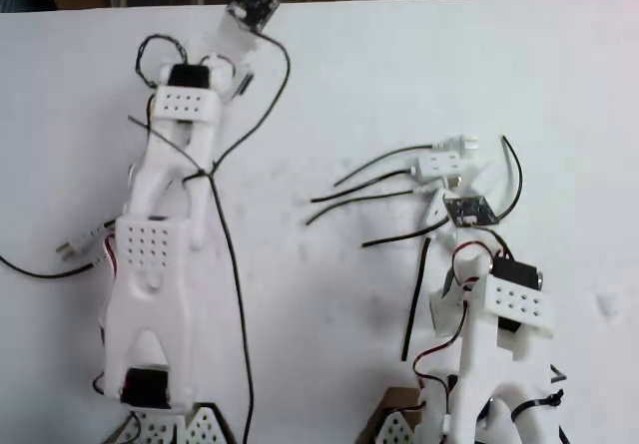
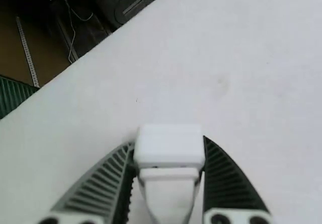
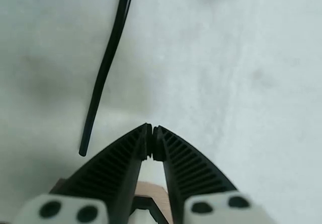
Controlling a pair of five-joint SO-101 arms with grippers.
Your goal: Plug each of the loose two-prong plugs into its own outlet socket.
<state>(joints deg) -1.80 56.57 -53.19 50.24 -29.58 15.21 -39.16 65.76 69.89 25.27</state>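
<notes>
My left gripper (image 2: 168, 183) is shut on a white plug (image 2: 168, 151), held just above the bare table near its far edge; the prongs are hidden. In the high view this gripper (image 1: 238, 37) is at the back left. Two white connector pieces (image 1: 439, 163) with black leads lie side by side at the centre right. My right gripper (image 1: 439, 205) is just in front of them. It is shut with nothing between its fingers (image 3: 152, 136), and a loose black wire (image 3: 105, 68) ends beside it. Another small plug (image 1: 70, 247) on a black lead lies left of the left arm.
Several loose black wires (image 1: 369, 200) fan out to the left of the connector pieces. A long black cable (image 1: 235, 264) runs down the table between the two arms. The table's far edge (image 2: 100, 48) lies close beyond the left gripper, with dark floor past it.
</notes>
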